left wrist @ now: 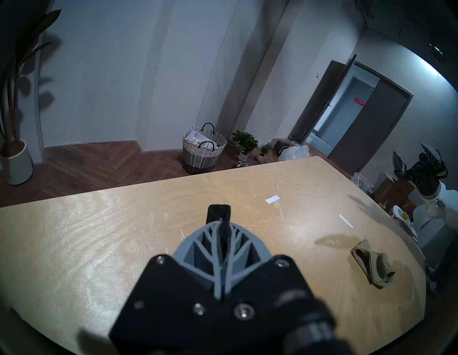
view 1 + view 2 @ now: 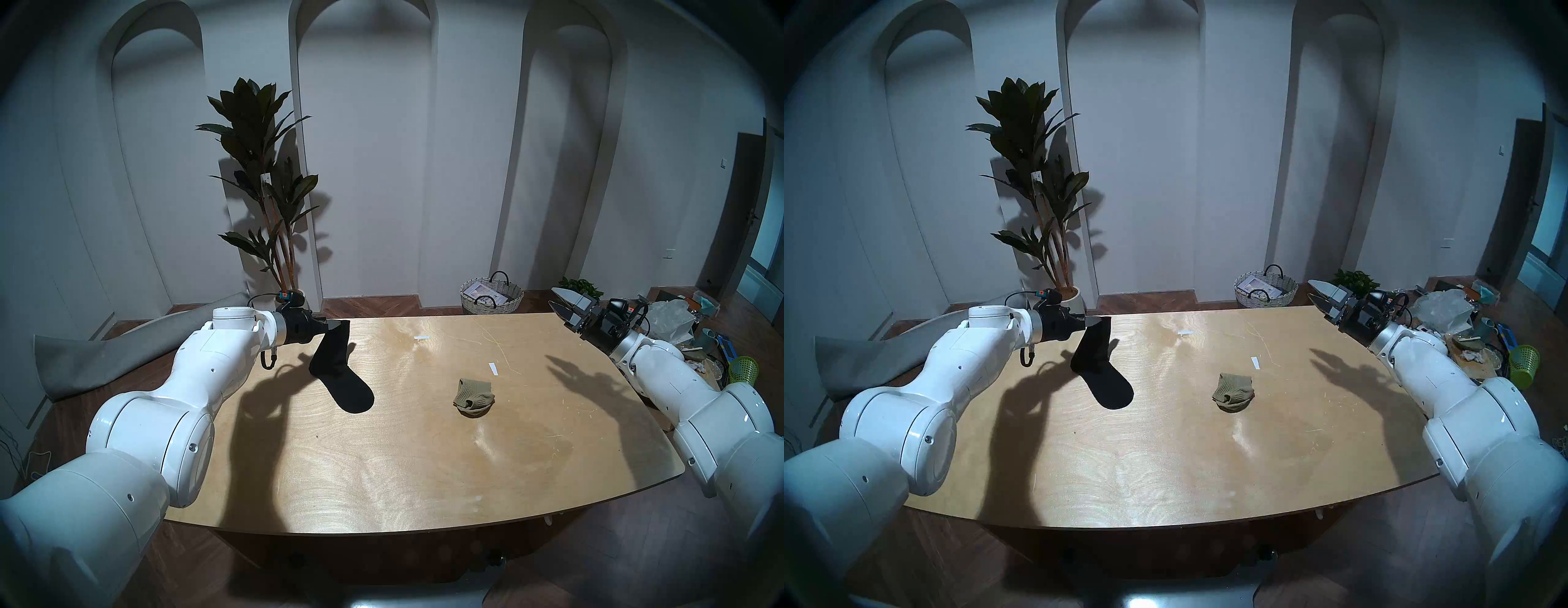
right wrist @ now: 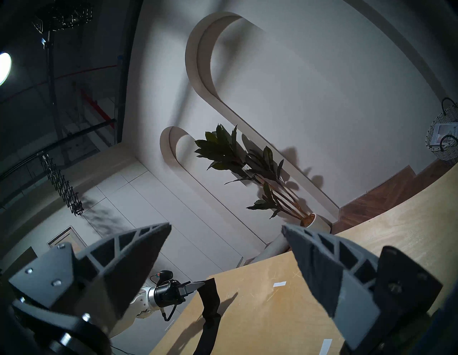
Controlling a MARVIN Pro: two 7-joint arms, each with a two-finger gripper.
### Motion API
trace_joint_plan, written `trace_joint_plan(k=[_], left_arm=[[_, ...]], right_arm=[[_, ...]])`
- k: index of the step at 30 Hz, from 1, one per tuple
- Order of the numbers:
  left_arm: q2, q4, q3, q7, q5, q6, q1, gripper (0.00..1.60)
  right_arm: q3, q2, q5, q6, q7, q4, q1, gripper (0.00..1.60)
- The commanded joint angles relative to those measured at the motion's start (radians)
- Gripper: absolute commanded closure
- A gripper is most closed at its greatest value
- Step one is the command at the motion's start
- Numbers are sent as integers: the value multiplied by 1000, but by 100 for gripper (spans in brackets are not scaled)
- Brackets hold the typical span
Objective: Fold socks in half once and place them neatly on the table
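Head stereo left view takes in the table (image 2: 382, 467), a broad pale plywood top with rounded corners and plain grain, filling most of the lower frame. Behind it, on the floor, a tall potted plant (image 2: 263, 178) stands against the arched wall, and a woven basket (image 2: 491, 298) with dark handles sits further toward the robot's right.

Next in size come the two white arms. The left gripper (image 2: 334, 326) reaches in level over the far left part of the table, its grey fingers pressed together on the cuff of the black sock (image 2: 339, 373); the left wrist view shows dark cloth pinched between the closed fingers (image 1: 210, 248). The sock hangs from that grip, its leg nearly upright, while its foot lies flat on the wood (the toe pointing toward the near edge).

The right gripper (image 2: 559, 306) is raised past the far right corner of the table, fingers spread apart and holding nothing, which the right wrist view confirms.

The olive-tan sock (image 2: 474, 398) rests in a small rumpled bundle right of the table's centre, well apart from the black one and from both grippers.

Two short white tape strips (image 2: 493, 368) lie on the wood beyond it
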Motion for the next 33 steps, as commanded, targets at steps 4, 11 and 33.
trace_joint_plan(k=[4, 11, 33], left_arm=[[-29, -71, -7, -18, -18, -15, 39, 160], [-37, -115, -16, -24, -27, -35, 59, 160], [-1, -217, -63, -28, -49, -79, 184, 160]], right_arm=[[2, -37, 1, 8, -47, -9, 34, 0], [3, -54, 1, 9, -87, -8, 41, 0], [6, -88, 0, 17, -190, -9, 52, 0]])
